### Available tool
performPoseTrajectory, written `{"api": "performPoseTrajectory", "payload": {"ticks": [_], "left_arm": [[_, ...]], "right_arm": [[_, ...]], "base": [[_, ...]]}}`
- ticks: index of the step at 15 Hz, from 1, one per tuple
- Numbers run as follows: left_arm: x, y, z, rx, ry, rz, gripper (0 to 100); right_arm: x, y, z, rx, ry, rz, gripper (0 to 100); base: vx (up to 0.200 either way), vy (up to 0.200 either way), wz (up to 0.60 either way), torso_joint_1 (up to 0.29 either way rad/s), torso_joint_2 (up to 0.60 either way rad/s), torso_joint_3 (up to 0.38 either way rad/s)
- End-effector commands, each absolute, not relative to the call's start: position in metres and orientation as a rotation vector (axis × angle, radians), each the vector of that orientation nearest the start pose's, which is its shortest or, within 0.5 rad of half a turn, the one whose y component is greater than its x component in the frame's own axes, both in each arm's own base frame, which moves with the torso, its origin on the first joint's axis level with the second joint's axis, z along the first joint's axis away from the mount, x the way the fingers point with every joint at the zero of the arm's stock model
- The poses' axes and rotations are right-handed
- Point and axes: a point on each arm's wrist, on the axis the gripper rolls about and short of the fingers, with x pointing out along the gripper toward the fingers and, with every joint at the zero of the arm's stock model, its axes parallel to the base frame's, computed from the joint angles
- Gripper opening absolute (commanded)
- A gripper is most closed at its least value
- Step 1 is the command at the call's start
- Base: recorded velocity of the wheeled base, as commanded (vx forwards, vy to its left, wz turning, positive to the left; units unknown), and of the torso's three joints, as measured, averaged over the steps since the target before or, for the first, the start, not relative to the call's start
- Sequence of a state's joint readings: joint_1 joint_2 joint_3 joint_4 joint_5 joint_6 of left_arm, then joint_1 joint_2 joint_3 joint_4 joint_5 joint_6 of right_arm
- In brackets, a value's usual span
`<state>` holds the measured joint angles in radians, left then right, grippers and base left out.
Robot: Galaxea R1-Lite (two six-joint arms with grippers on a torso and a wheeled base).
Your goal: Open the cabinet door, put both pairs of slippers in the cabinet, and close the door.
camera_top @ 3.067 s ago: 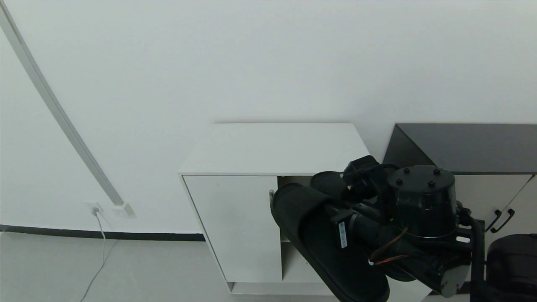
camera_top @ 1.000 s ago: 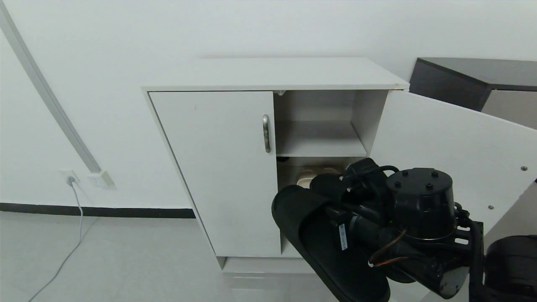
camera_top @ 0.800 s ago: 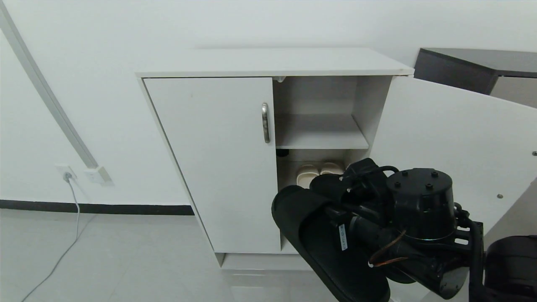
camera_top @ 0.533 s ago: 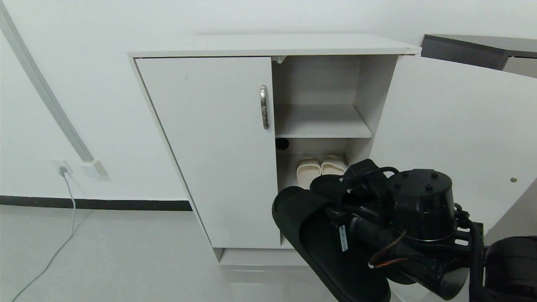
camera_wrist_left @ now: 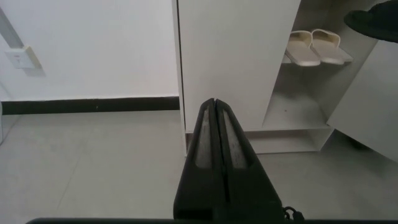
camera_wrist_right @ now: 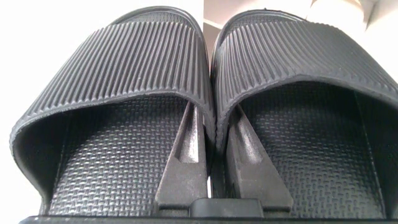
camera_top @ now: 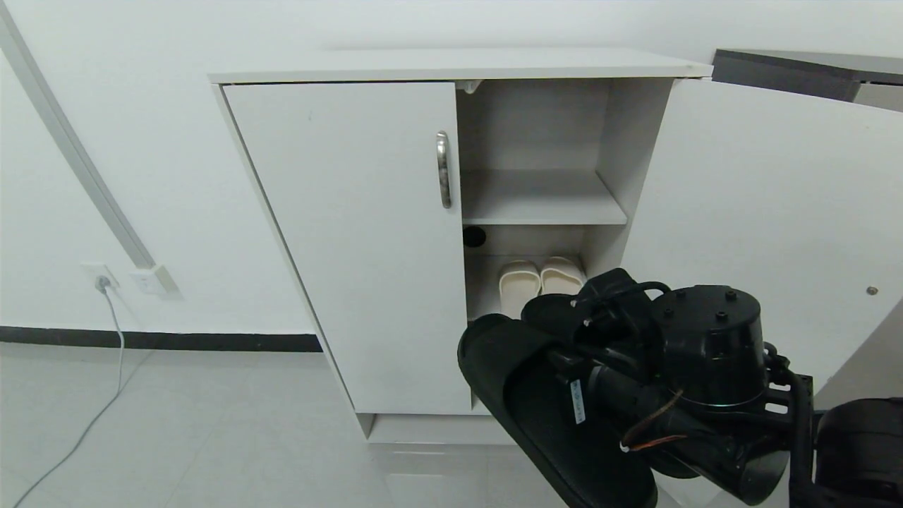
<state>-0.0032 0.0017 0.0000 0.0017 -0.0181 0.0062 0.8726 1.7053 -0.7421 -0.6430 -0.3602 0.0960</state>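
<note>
**Cabinet half open; one pair in, black pair in the right gripper**

White cabinet [camera_top: 458,63] against the wall. Its left door [camera_top: 353,247] is closed, with a metal handle [camera_top: 443,169] at the inner edge. The right door [camera_top: 762,212] is swung wide open.

Inside the open half, a shelf [camera_top: 540,201] divides off the top compartment. In the compartment just under it sits a pair of cream slippers [camera_top: 540,281], side by side and touching, reaching to the front edge. The left wrist view shows a further compartment beneath them.

Black slippers [camera_top: 536,409]: out in front of the open half, off the floor, held as a pair. The right gripper [camera_wrist_right: 214,118] has one finger inside each slipper, and the jaws are closed on the two adjoining side walls, pinching them together.

Left gripper [camera_wrist_left: 214,106]: above the floor, facing the cabinet's closed side. Its jaws are pressed fully together and hold nothing.
</note>
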Motion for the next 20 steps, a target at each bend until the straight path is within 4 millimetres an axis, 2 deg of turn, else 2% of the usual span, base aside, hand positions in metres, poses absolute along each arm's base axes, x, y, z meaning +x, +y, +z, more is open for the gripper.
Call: {"api": "performPoseTrajectory", "payload": {"ticks": [1, 5, 11, 13, 15, 16, 19, 20], "left_arm": [[-0.023, 0.0, 0.075, 0.006, 0.005, -0.021, 0], [-0.023, 0.0, 0.075, 0.006, 0.005, -0.021, 0], [-0.023, 0.0, 0.075, 0.006, 0.005, -0.021, 0], [-0.023, 0.0, 0.075, 0.006, 0.005, -0.021, 0], [-0.023, 0.0, 0.076, 0.008, 0.003, -0.023, 0], [-0.023, 0.0, 0.075, 0.008, 0.005, -0.023, 0], [-0.023, 0.0, 0.075, 0.008, 0.005, -0.021, 0], [-0.023, 0.0, 0.075, 0.008, 0.005, -0.023, 0]], "right_arm": [[0.197, 0.222, 0.164, -0.098, 0.292, 0.494, 0], [0.195, 0.22, 0.159, -0.154, 0.289, 0.496, 0], [0.198, 0.225, 0.153, -0.148, 0.239, 0.503, 0], [0.206, 0.235, 0.148, -0.163, 0.212, 0.448, 0], [0.216, 0.261, 0.151, -0.148, 0.168, 0.272, 0], [0.217, 0.275, 0.155, -0.114, 0.161, 0.259, 0], [0.219, 0.297, 0.178, -0.081, 0.236, 0.174, 0], [0.221, 0.304, 0.196, -0.037, 0.255, 0.131, 0]], "base": [[0.0, 0.0, 0.0, 0.0, 0.0, 0.0], [0.0, 0.0, -0.15, 0.001, 0.0, 0.002], [0.0, 0.0, 0.0, 0.0, 0.0, 0.0], [0.0, 0.0, 0.0, 0.0, 0.0, 0.0], [0.0, 0.0, 0.0, 0.0, 0.0, 0.0], [0.0, 0.0, 0.0, 0.0, 0.0, 0.0], [0.0, 0.0, 0.0, 0.0, 0.0, 0.0], [0.0, 0.0, 0.0, 0.0, 0.0, 0.0]]}}
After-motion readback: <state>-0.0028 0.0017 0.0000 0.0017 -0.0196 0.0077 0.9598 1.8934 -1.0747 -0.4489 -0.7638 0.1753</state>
